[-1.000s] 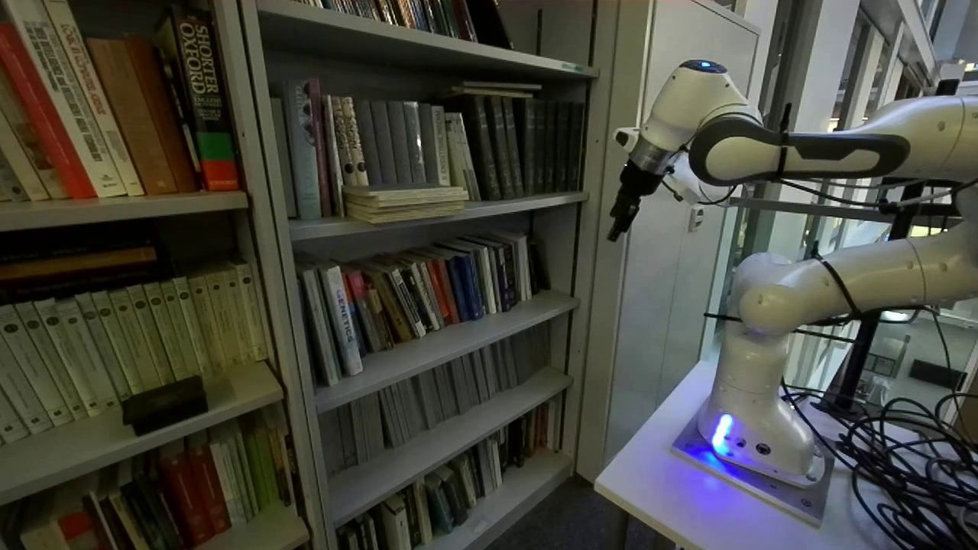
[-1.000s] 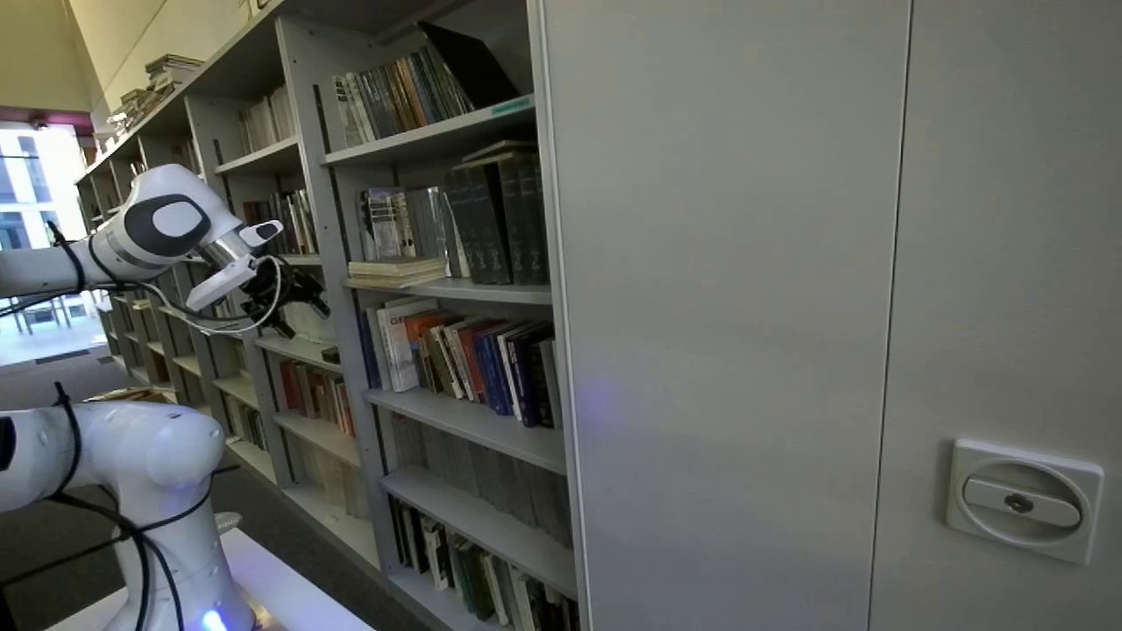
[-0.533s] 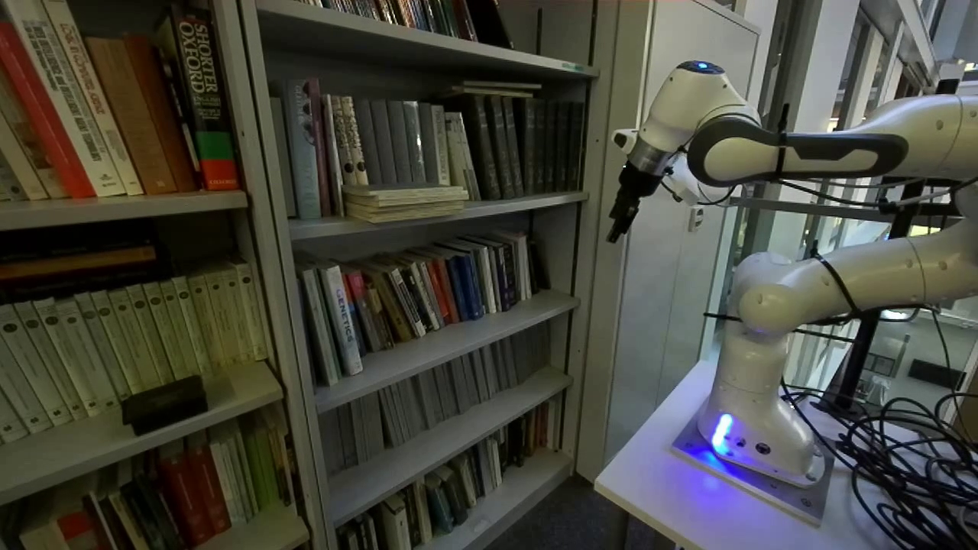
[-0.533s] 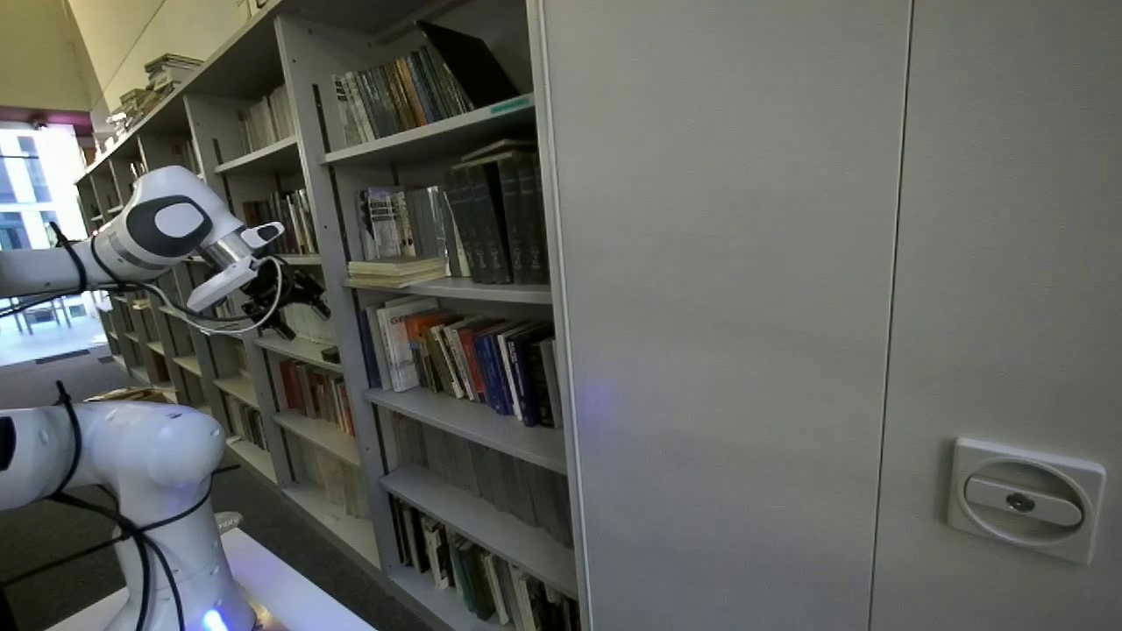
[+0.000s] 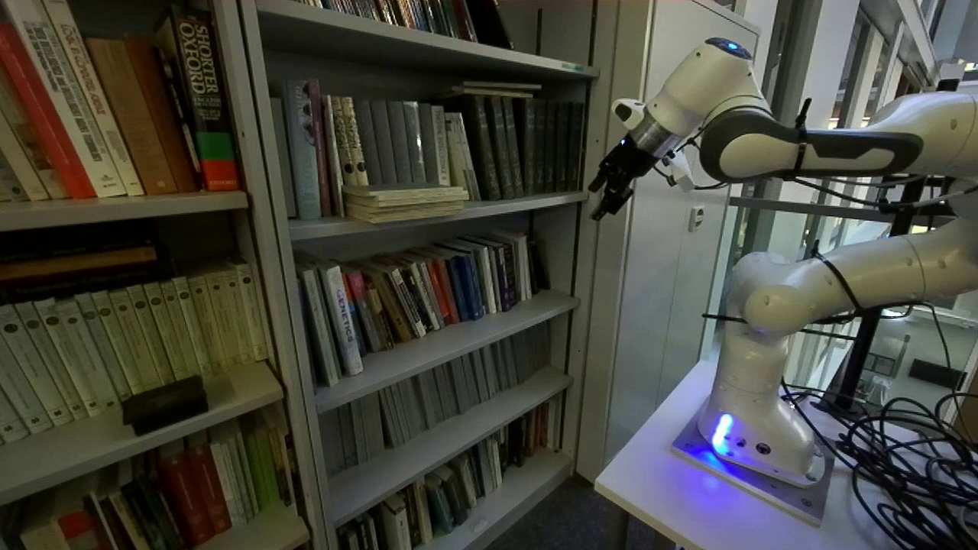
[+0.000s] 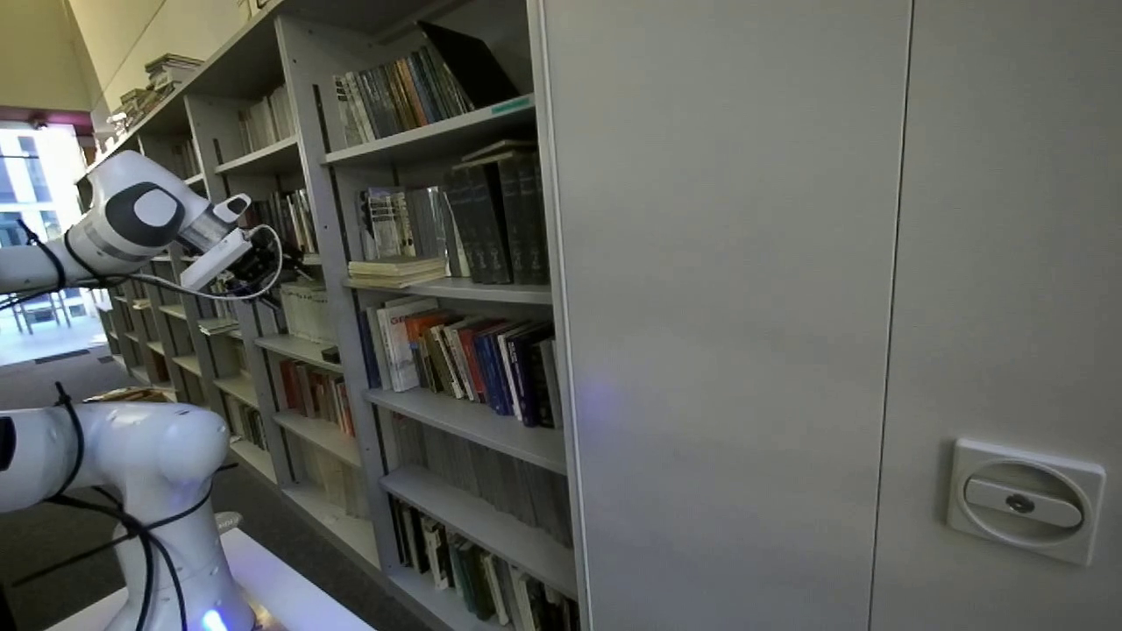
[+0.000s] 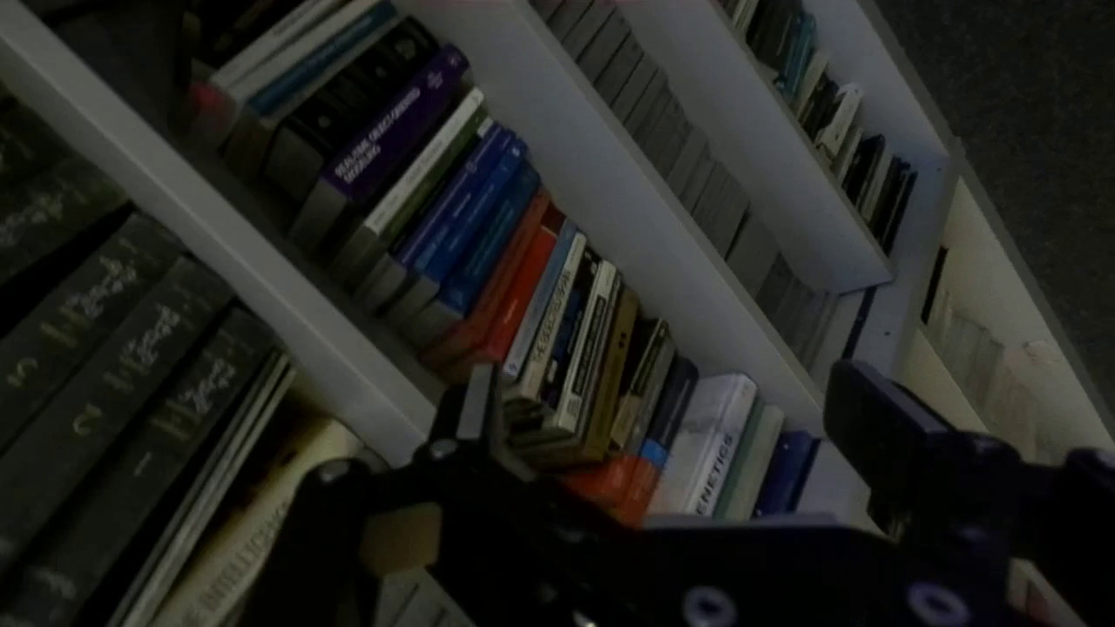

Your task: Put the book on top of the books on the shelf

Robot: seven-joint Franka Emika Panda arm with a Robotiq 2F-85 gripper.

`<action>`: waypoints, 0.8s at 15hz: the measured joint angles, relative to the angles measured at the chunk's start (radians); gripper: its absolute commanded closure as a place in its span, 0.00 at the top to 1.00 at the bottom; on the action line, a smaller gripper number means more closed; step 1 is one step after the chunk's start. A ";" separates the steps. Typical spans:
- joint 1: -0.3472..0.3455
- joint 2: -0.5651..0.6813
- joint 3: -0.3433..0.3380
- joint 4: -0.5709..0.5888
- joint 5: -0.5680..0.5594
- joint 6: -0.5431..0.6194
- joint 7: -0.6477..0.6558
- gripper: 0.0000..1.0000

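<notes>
Exterior view, left to right: the pale pile (image 5: pixel 405 208) lies flat on the shelf (image 5: pixel 527 203), seeming to overhang its front edge, with the upright books (image 5: pixel 393 141) behind. Its top volume (image 5: pixel 405 191) is probably the book meant, though nothing marks it out. Farther right, thin flat books (image 5: pixel 497 93) cap the dark volumes (image 5: pixel 497 145). Rightmost, apart from the pale pile, the claw (image 5: pixel 595 202) stands wide, nothing between its fingers (image 7: pixel 880 414) in the wrist view. To pick well: bring it in level, straddle the top volume alone, pinch firmly, raise it flat above the upright books, and lower it across them gently.
</notes>
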 measured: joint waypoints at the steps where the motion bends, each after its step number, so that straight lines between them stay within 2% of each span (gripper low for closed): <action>1: 0.023 0.000 0.010 0.010 0.000 0.018 -0.008 1.00; 6: 0.126 -0.003 0.037 0.029 0.000 0.087 -0.067 1.00; 12: 0.124 0.000 0.037 0.026 0.000 0.085 -0.066 1.00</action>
